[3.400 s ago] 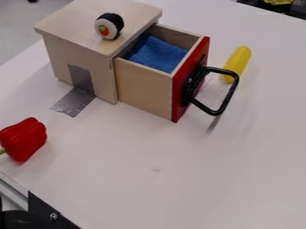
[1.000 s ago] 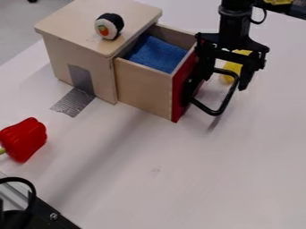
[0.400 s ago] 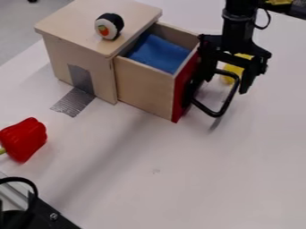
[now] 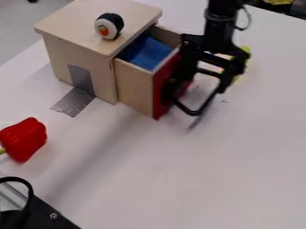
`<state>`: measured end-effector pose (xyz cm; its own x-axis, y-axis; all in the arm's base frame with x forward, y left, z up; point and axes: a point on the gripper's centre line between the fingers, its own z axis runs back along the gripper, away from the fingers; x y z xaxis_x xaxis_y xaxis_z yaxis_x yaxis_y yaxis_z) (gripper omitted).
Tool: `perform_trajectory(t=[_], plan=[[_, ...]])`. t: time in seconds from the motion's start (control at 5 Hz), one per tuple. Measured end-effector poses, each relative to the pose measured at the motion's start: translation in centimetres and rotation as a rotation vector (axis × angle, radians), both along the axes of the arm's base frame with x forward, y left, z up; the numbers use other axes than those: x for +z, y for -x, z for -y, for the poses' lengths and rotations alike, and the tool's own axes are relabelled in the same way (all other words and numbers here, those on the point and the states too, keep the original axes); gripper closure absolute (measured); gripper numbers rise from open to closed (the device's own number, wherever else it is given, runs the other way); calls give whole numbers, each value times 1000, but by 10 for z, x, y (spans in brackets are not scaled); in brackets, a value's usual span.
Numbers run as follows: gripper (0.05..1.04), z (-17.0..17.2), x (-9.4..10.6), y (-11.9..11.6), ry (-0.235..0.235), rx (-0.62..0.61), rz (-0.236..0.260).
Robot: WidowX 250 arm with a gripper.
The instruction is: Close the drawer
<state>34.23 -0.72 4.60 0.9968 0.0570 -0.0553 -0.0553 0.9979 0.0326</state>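
Blk gripper (image 4: 205,82) hangs by the drawer's red front (image 4: 160,91), 2 fingers spread wide apart; the one on my L is right at the front, can't tell if touching. Drawer (image 4: 133,87) partway out, on gripper's L as I see it. Blk handle (image 4: 194,112) loops out just below the fingers. Blue cloth (image 4: 146,53) in drawer, upper L of the fingers. Yellow item (image 4: 245,49) just behind gripper, partly hidden. Farther L: wooden box (image 4: 74,22) w/ toy sushi roll (image 4: 110,26) on top; silver tape (image 4: 83,79) runs from box side down to tabletop (image 4: 209,179). Well apart, lower L: red toy pepper (image 4: 23,139), lying on table.
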Motion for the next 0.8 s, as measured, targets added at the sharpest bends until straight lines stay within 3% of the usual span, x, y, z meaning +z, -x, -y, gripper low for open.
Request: perform_trajectory(t=[0.4,0.8], plan=[[84,-68,-1,21,-28,78,-46],[84,-71,7,25,2,1,-33]])
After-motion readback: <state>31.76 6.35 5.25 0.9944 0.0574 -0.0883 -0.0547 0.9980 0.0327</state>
